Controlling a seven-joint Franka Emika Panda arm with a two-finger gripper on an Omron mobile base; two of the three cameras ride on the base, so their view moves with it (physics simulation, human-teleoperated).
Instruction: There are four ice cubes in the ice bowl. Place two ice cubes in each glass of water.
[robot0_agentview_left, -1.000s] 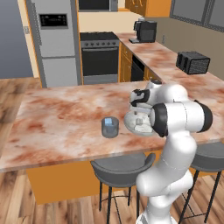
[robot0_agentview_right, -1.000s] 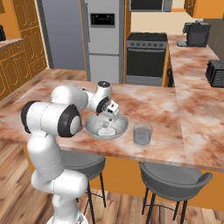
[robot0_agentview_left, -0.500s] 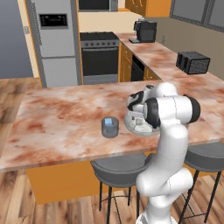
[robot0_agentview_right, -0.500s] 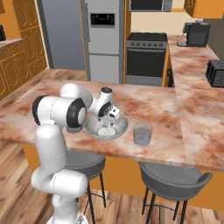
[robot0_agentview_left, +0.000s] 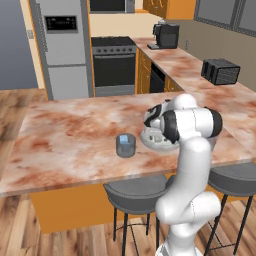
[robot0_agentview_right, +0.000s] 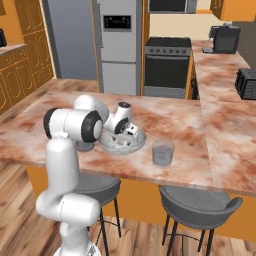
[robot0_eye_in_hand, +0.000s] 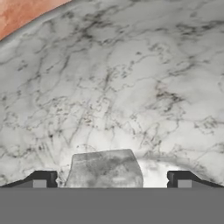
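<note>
On the surface (robot0_agentview_left: 70, 135), a glass of water (robot0_agentview_left: 125, 145) stands left of the ice bowl (robot0_agentview_left: 150, 141); the gripper (robot0_eye_in_hand: 108, 180) dips into the bowl, jaws spread around one ice cube (robot0_eye_in_hand: 105, 169); picking is in hand; next they likely must close, then lift; the cube sits square, without a long axis.

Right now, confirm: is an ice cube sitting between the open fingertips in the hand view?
Yes, one ice cube sits between the fingertips, gaps on both sides, on the ice bowl.
</note>
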